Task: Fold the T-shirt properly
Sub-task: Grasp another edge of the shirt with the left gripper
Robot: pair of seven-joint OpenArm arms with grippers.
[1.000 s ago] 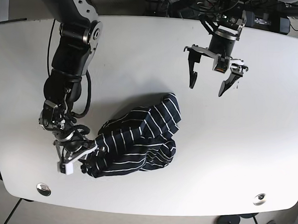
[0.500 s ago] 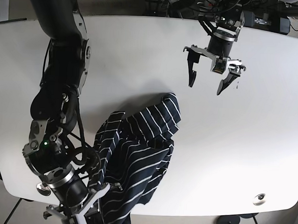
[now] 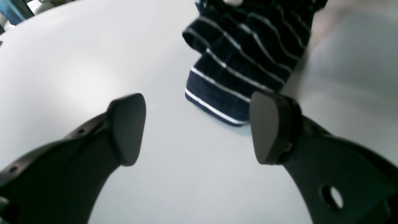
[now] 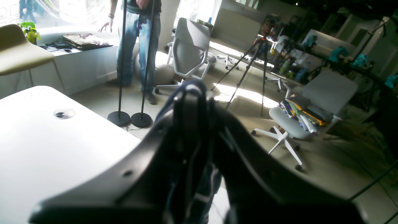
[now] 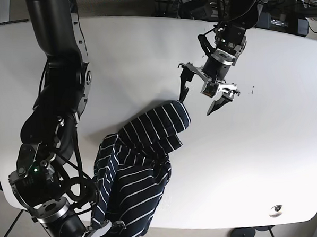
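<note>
The navy T-shirt (image 5: 146, 149) with white stripes lies bunched on the white table (image 5: 264, 134). My right gripper (image 5: 100, 228), at the front left of the base view, is shut on the shirt's near edge and holds it raised. In the right wrist view the right gripper (image 4: 192, 102) pinches dark striped fabric (image 4: 202, 186). My left gripper (image 5: 196, 105) is open and empty just over the shirt's far end. In the left wrist view the left gripper (image 3: 199, 127) straddles bare table, with the shirt's folded end (image 3: 242, 62) just beyond its fingertips.
A round metal grommet (image 5: 276, 210) sits near the table's front right edge and also shows in the right wrist view (image 4: 63, 113). Office chairs (image 4: 189, 53), tripods and a standing person are on the floor beyond the table's edge.
My right arm has swung toward the front edge and lifted the shirt's near edge, stretching the cloth out. My left gripper has come down and to my right, to the shirt's far end, still open.
</note>
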